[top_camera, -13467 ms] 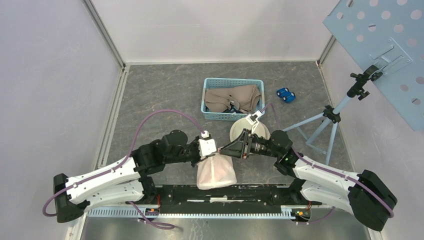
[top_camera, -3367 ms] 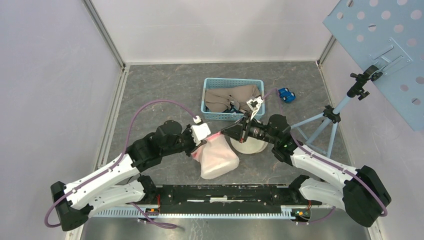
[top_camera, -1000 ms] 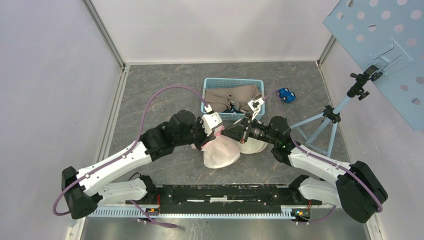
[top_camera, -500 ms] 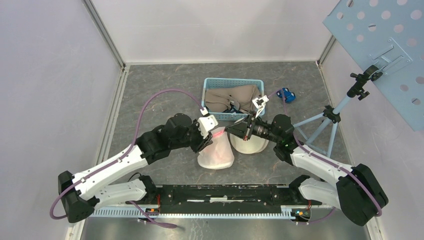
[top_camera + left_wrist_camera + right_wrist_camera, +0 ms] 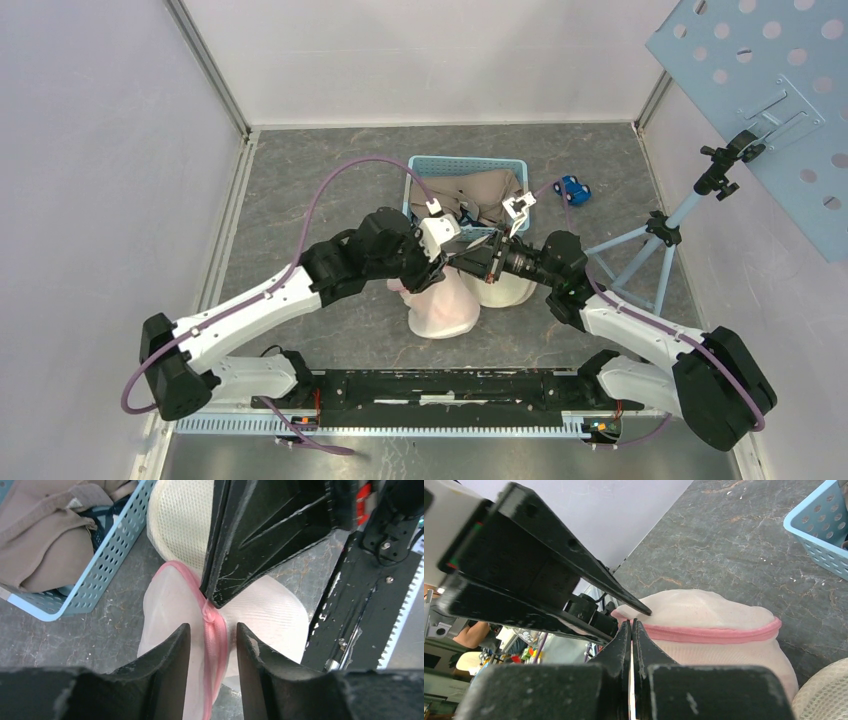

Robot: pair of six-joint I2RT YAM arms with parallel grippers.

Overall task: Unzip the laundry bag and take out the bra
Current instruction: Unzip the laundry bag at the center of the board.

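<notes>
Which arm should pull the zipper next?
Right, probably. The right gripper looks shut on the zipper of the bag; the left gripper is open, straddling the zipper without gripping it.

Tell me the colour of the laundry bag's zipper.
Pink zipper on a whitish laundry bag; clearest in left wrist view.
</notes>
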